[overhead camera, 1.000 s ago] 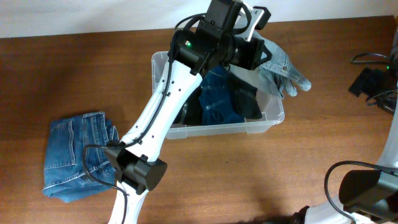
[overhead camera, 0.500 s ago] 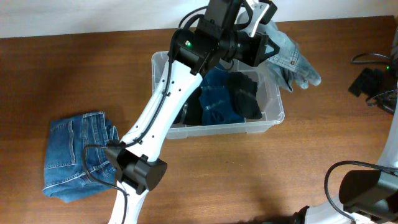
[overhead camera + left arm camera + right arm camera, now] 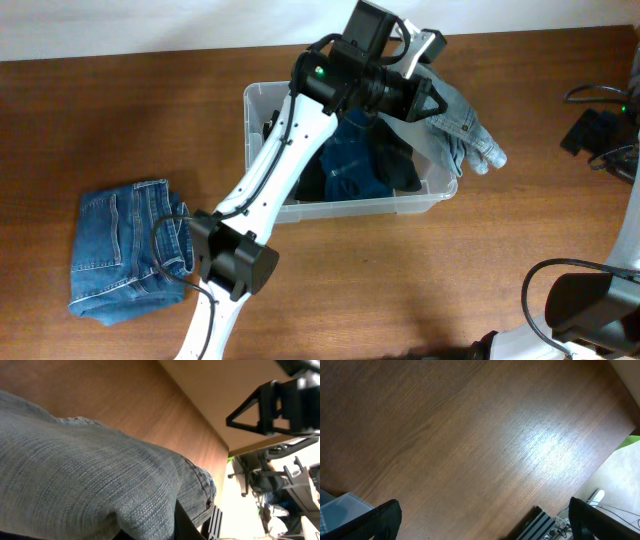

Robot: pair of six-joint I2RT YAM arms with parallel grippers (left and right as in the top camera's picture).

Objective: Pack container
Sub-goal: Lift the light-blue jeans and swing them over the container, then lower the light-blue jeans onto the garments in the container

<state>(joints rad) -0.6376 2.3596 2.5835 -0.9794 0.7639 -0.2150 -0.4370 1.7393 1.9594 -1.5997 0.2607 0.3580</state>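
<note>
The clear plastic container (image 3: 372,208) stands at the table's back centre, with a dark blue garment (image 3: 350,160) and a black garment (image 3: 397,168) inside. My left gripper (image 3: 428,100) hovers over its far right corner, shut on a pale blue denim garment (image 3: 462,128) that hangs over the right rim. In the left wrist view that denim garment (image 3: 100,480) fills the lower left of the frame, and one dark finger (image 3: 184,524) shows beneath it. My right gripper (image 3: 485,525) stands open above bare wood, with nothing between its fingers.
Folded blue jeans (image 3: 125,250) lie at the table's left. Black cables and a device (image 3: 600,130) sit at the right edge. The right arm's base (image 3: 580,305) is at the bottom right. A striped black block (image 3: 540,522) lies past the table edge.
The left arm has shifted a little to the right over the container's far corner. The pale denim garment swung up, then down beside the right rim. The right gripper has not moved.
</note>
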